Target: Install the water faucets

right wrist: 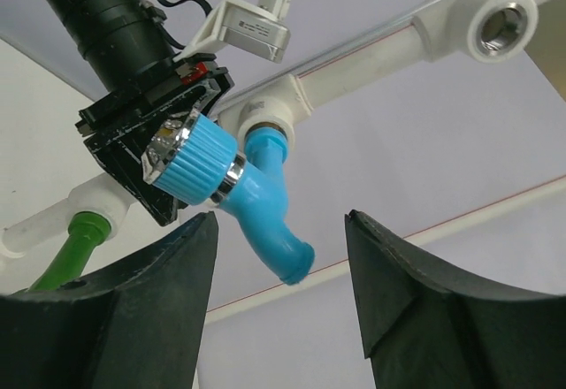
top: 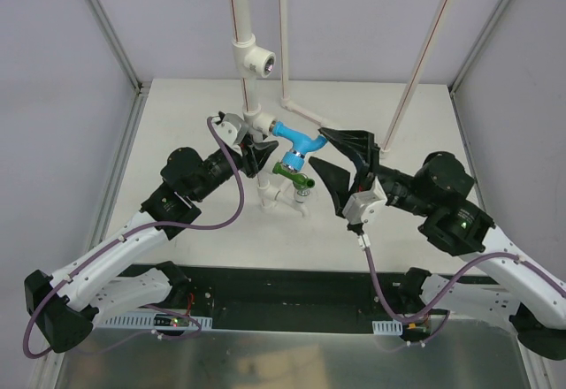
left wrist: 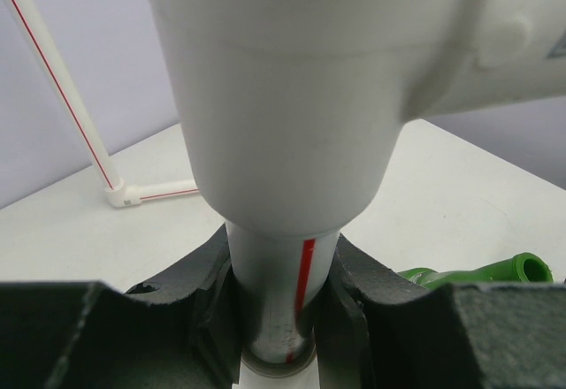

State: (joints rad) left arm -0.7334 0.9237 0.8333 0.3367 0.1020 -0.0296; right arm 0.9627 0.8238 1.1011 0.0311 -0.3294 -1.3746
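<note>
The light blue water faucet (top: 296,141) with a silver round top sits screwed into a white tee (top: 260,124) on the upright white pipe (left wrist: 279,292). Its spout (right wrist: 285,252) points out to the right. The dark green water faucet (top: 292,174) sits in a lower fitting and also shows in the left wrist view (left wrist: 495,272). My left gripper (top: 256,155) is shut on the white pipe just under the tee (left wrist: 283,97). To the right of the blue faucet, my right gripper (top: 332,156) stands open. In the right wrist view the blue faucet (right wrist: 256,203) hangs between and beyond the fingers (right wrist: 141,309), touching neither.
Higher on the pipe are two more white tees (top: 256,60) with open round sockets. Thin white tubes with a red stripe (top: 424,53) lean at the back, joined to an elbow (top: 292,102) on the table. Grey walls (top: 62,97) close in both sides.
</note>
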